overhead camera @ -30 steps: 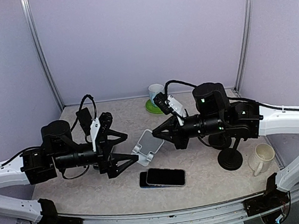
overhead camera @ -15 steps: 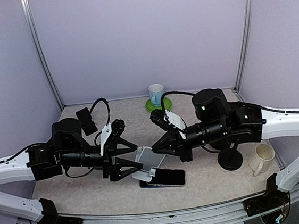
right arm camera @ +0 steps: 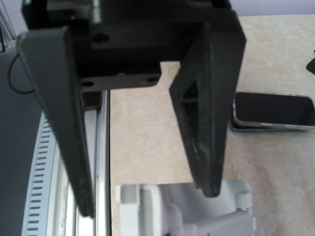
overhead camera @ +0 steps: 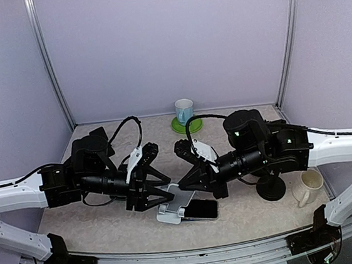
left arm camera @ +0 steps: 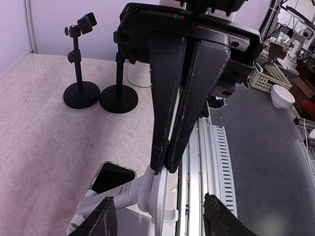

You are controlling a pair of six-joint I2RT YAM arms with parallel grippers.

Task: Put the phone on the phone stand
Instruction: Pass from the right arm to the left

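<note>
Passing the stand (overhead camera: 171,214) in the air from right gripper to left: the left gripper (overhead camera: 162,193) straddles it half-open, holding nothing, and the closed right gripper (overhead camera: 183,187) holds its top edge; next, close the left gripper on the stand; the phone (overhead camera: 203,209) lies flat near the table's (overhead camera: 248,222) near edge.

Pale cup (overhead camera: 184,111) on green saucer (overhead camera: 177,128) at back, 1 white mug (overhead camera: 309,185) right, black round-base stand (overhead camera: 271,188) beside it

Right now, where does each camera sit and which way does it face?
Top: above and behind the robot, facing forward and down; shows left gripper and right gripper meeting at the stand.
Left wrist: on left arm, facing right; own fingertips at the bottom, shut right gripper ahead.
Right wrist: on right arm, facing left and down; open left gripper fills it, own fingers unseen.
Shared: all show stand and phone.
</note>
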